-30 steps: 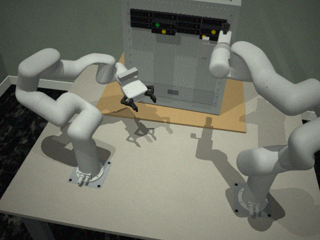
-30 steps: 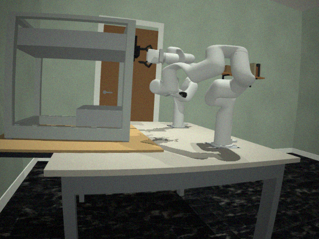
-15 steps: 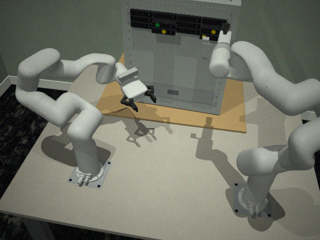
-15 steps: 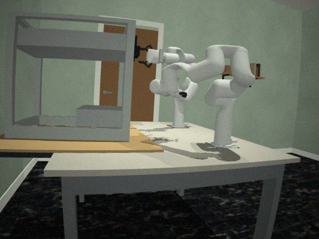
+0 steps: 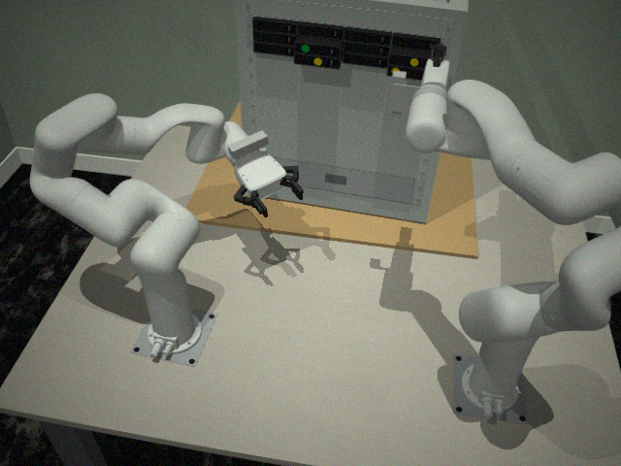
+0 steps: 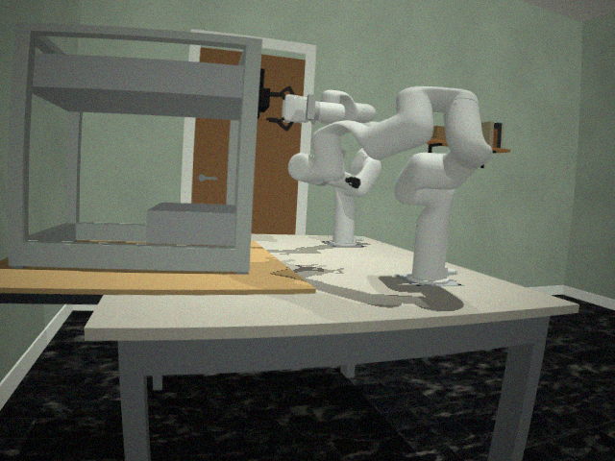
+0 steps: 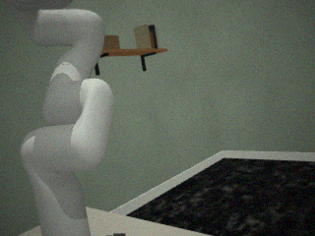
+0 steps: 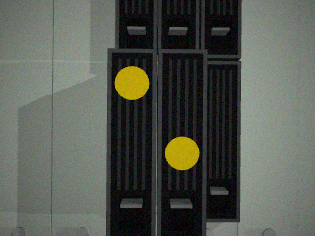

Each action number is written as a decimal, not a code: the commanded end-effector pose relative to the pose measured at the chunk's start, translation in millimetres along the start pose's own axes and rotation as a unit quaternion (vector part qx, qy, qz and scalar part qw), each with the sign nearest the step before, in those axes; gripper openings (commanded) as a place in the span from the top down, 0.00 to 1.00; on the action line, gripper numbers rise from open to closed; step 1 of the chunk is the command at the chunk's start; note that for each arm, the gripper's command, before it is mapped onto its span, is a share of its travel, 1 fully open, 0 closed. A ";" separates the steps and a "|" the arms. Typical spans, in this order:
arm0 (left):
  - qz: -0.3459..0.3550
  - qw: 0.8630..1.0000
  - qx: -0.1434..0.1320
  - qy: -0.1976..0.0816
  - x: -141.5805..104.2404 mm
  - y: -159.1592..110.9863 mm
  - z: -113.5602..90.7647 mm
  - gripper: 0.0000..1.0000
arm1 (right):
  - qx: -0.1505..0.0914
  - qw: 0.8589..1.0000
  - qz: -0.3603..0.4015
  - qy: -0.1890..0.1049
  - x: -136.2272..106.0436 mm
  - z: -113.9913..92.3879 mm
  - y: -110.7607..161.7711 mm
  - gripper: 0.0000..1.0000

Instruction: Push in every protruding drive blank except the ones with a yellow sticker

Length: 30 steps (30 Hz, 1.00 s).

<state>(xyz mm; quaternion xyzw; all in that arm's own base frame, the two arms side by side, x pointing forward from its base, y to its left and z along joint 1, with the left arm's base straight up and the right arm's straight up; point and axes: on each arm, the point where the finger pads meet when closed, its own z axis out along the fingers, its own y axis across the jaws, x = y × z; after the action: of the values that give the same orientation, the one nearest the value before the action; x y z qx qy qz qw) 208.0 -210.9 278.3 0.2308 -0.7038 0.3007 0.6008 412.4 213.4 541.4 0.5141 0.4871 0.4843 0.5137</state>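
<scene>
Top: open tool (image 5: pixel 268 203), apparently empty

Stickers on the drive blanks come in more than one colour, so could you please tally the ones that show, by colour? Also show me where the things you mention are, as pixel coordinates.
Yellow stickers (image 5: pixel 317 61) (image 8: pixel 132 83): 3
Green sticker (image 5: pixel 305 49): 1
Total: 4
</scene>
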 end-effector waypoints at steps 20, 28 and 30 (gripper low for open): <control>0.001 1.000 0.000 -0.001 0.6 -0.3 -0.1 0.00 | -0.002 1.000 0.001 0.000 0.2 -0.2 2.3 0.00; 0.001 1.000 0.000 -0.001 0.6 -0.3 -0.1 0.00 | -0.002 1.000 0.001 0.000 8.4 -0.2 2.4 0.00; 0.001 1.000 0.000 -0.001 0.6 -0.3 -0.1 0.00 | -0.002 1.000 0.001 0.000 10.9 -0.2 2.4 0.00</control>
<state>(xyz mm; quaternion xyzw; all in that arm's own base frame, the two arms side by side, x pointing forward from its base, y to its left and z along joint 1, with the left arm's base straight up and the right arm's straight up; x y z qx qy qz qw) 208.0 -210.9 278.3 0.2308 -0.7038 0.3007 0.6008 412.7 220.2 541.3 0.5139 0.4874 0.4843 0.5136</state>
